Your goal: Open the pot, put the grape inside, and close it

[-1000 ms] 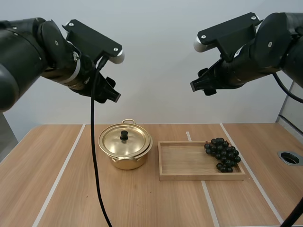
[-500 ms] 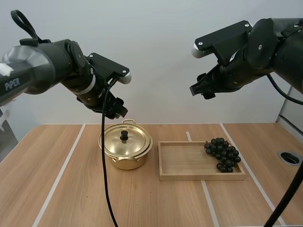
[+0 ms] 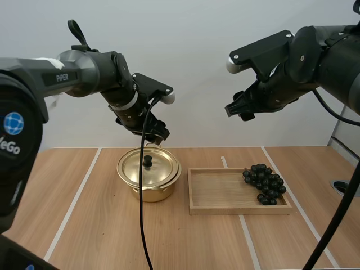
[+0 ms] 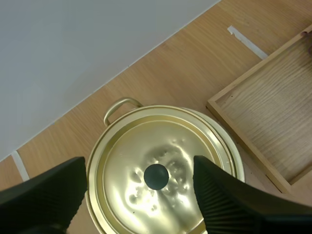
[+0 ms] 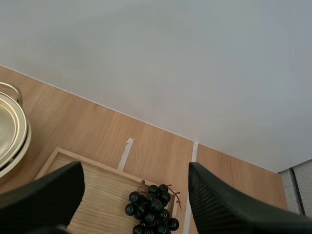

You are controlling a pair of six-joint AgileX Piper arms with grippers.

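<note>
There is one round, gold-coloured metal pot [image 3: 149,192], and it bears one matching gold lid [image 3: 138,169] with one small black knob [image 3: 147,161]. There is one shallow rectangular wooden tray [image 3: 216,196] and one bunch of dark, near-black grapes [image 3: 264,183]. One light wooden surface [image 3: 84,230] carries them, marked with three white tape lines [image 3: 72,205]. Two black pincers count in all: the left pincer [image 3: 160,135] and the right pincer [image 3: 236,112], each with two fingers.

a wooden tray [image 3: 216,192] lies right of centre on the table [image 3: 185,242], which white stripes [image 3: 72,208] cross; a round hole [image 3: 344,188] sits at its right edge.
</note>
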